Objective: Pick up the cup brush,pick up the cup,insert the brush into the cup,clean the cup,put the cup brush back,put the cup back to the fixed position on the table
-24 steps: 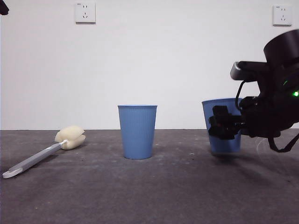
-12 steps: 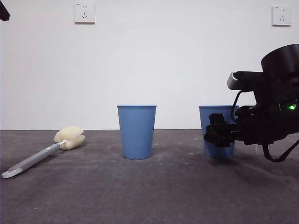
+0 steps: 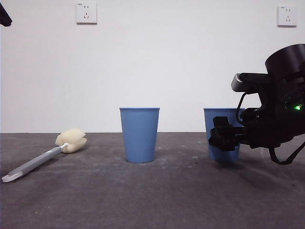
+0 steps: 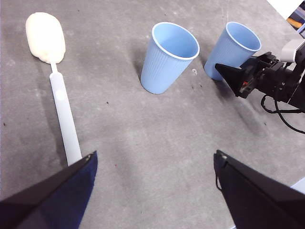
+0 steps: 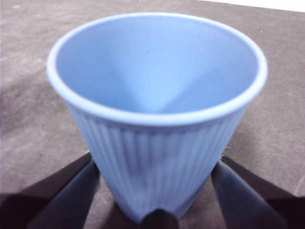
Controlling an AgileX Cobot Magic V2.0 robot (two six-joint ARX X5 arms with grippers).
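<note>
Both blue cups are empty: the cup (image 3: 220, 136) stands upright toward the worktop (image 3: 152, 191) right edge, grasped between the right gripper (image 3: 224, 136) jaws, while the left gripper (image 4: 152, 164) jaws hang released above the brush (image 3: 45, 155).

On your table (image 3: 152, 200), the cup brush (image 3: 43, 157) lies at the frame's lower left, a second cup (image 3: 139, 134) stands at centre, and the cup (image 3: 220, 125) sits right of it between the right hand's (image 3: 224, 136) jaws

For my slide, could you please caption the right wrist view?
Right tool straddling the blue cup, one jaw on each side, on the grey table.
</note>
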